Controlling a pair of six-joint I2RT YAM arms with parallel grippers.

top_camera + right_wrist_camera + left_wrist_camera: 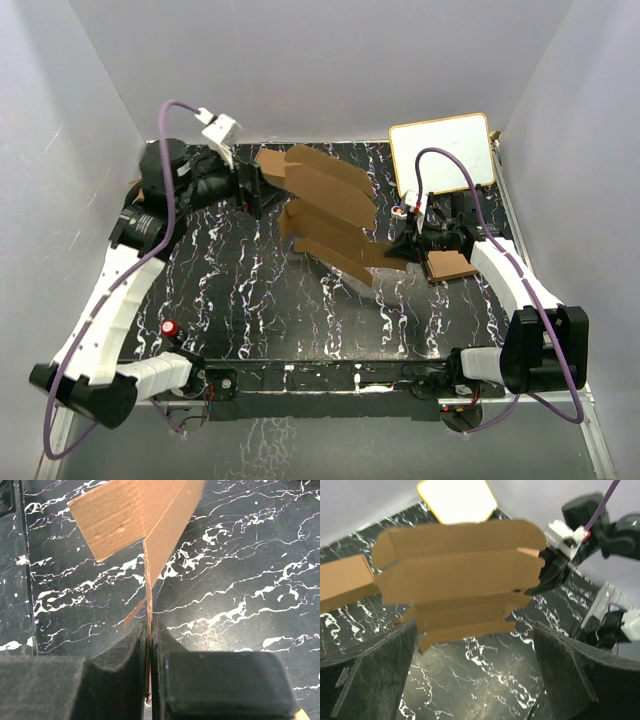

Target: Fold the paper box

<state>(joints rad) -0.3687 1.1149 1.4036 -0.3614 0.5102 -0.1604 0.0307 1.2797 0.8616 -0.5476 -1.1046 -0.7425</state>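
The paper box is a wide brown die-cut sheet with creased panels and flaps, held tilted above the black marble table. My right gripper is shut on the sheet's right edge; in the right wrist view the thin cardboard runs edge-on into the pinched jaws of the gripper. My left gripper stands open just off the sheet's left end. In the left wrist view its two dark fingers frame bare table, with the box beyond them and untouched.
A white board with a yellow rim lies at the back right. A flat brown cardboard pile sits under the right arm. Grey walls close in the table on three sides.
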